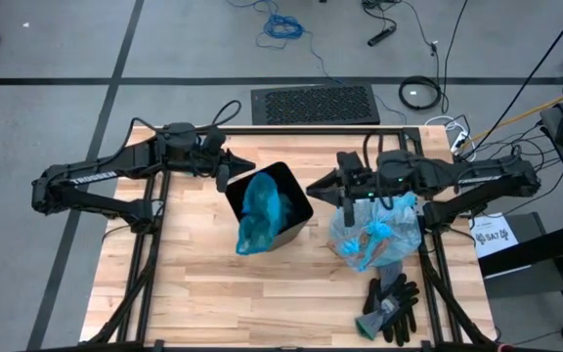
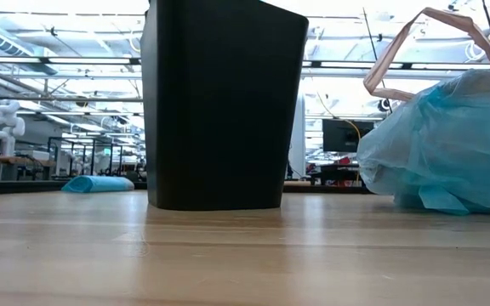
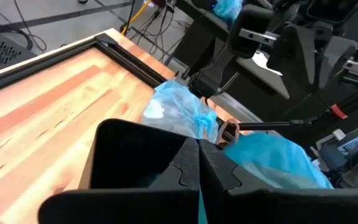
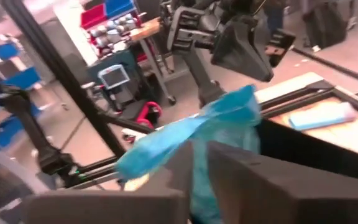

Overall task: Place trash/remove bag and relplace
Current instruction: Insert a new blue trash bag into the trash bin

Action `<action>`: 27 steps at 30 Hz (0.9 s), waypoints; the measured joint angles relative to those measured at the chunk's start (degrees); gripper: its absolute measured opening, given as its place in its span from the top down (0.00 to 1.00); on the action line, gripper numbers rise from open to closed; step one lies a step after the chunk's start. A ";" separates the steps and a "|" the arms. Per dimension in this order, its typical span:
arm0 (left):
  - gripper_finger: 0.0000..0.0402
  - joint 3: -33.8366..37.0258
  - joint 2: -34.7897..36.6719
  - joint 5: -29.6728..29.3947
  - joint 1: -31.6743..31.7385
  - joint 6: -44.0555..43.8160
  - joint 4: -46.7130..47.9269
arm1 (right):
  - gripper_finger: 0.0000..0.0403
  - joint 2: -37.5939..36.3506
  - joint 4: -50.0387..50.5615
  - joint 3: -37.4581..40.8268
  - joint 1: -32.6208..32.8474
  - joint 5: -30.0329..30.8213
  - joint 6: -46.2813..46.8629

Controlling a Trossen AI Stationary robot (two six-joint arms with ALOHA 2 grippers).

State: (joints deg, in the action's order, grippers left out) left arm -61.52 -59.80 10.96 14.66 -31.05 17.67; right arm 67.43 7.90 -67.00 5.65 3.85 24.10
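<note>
Wooden counter [image 1: 194,284] fills the high view, with a black bin [image 1: 269,205] near its middle and a teal plastic bag [image 1: 260,217] draped over its front rim. To the right lies the pale blue bag [image 1: 379,235] full of trash, already out of the bin, beside black-and-grey gloves [image 1: 391,305]. The left gripper [image 1: 225,168] is at the bin's back rim; the right gripper [image 1: 348,207] is by its right rim.

Low view: bin upright, full bag [image 2: 449,153] apart on the counter.

Left wrist view: fingers [image 3: 191,174] clenched together at the bin.

Right wrist view: fingers [image 4: 229,168] in front of teal plastic [image 4: 197,134]. Relining seems unfinished.
</note>
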 joint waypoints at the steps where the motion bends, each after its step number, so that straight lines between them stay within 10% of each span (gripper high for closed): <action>1: 1.00 0.00 -0.01 -0.02 0.00 -0.01 0.06 | 0.95 0.67 -0.01 -0.39 -0.02 0.76 -0.50; 9: 1.00 0.00 -0.01 0.00 0.00 -0.13 0.40 | 1.00 10.82 3.68 -13.19 0.08 1.83 -5.63; 27: 1.00 -0.71 3.01 3.69 -0.75 -3.19 -0.87 | 1.00 38.39 45.73 -60.56 1.37 -4.23 -10.02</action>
State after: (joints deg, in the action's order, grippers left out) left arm -62.23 -56.79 14.65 13.90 -34.23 16.80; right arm 105.82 53.63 -127.55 7.03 -0.38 14.09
